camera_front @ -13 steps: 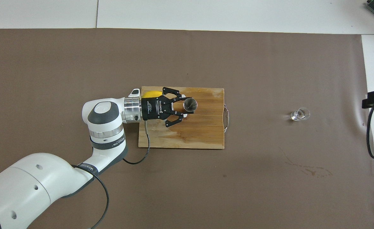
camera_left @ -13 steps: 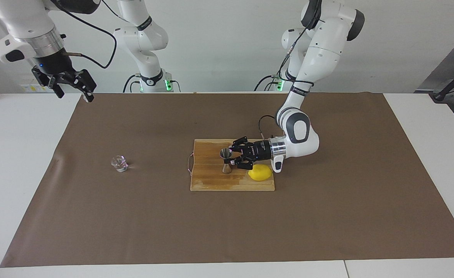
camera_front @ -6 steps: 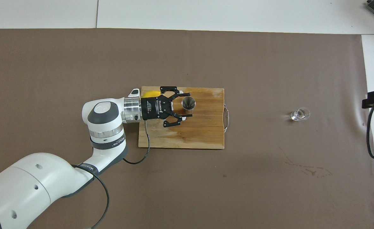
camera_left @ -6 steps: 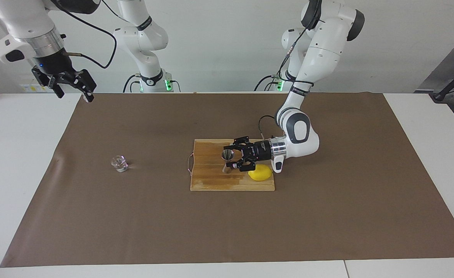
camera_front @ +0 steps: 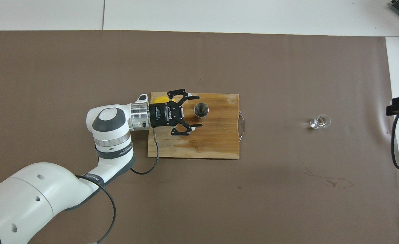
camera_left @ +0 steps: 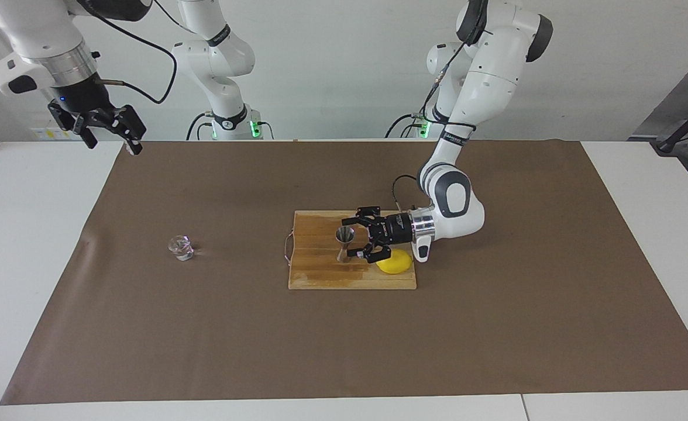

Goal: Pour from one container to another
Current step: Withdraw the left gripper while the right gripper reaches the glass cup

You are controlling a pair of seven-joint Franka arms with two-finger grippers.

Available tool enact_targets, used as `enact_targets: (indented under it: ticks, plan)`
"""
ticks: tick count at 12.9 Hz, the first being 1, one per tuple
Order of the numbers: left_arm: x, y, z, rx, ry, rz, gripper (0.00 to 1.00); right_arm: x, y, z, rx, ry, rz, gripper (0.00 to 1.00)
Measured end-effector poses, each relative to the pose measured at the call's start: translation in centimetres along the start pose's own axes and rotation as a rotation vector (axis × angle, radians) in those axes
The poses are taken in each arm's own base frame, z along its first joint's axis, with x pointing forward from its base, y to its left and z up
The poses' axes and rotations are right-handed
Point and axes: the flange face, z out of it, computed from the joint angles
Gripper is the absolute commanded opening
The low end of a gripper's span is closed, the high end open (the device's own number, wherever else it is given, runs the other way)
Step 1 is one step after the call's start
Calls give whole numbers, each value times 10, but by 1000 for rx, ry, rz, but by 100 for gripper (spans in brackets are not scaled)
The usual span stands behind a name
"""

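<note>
The silver jigger (camera_left: 344, 242) (camera_front: 201, 111) stands upright on the wooden cutting board (camera_left: 319, 276) (camera_front: 216, 145). My left gripper (camera_left: 348, 238) (camera_front: 197, 111) lies level just above the board, open. One fingertip is on each side of the jigger and neither touches it. The small clear glass cup (camera_left: 181, 247) (camera_front: 320, 122) stands alone on the brown paper toward the right arm's end of the table. My right gripper (camera_left: 113, 139) hangs open and high over the paper's right edge, holding nothing.
A yellow lemon (camera_left: 395, 263) (camera_front: 159, 100) lies on the board under the left wrist. A wire handle (camera_front: 242, 125) sticks out of the board's end toward the cup. A dried stain (camera_front: 328, 181) marks the paper nearer to the robots than the cup.
My left gripper has opened off the jigger and drawn back slightly toward the lemon. The jigger stays standing on the board. The right arm has not moved.
</note>
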Motion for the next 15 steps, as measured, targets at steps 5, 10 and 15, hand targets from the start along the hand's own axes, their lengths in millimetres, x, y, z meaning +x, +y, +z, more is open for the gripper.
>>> enact_targets:
  ticks: [5,10,15]
  plan:
    - [-1,19,-35,-20,7,24,100,0,0,0,0,0,0,100]
    - [-35,42,-105,51,74,141,100,0,2,0,0,0,3,100]
    - [-80,52,-153,240,295,353,100,0,9,1,0,-1,-56,100]
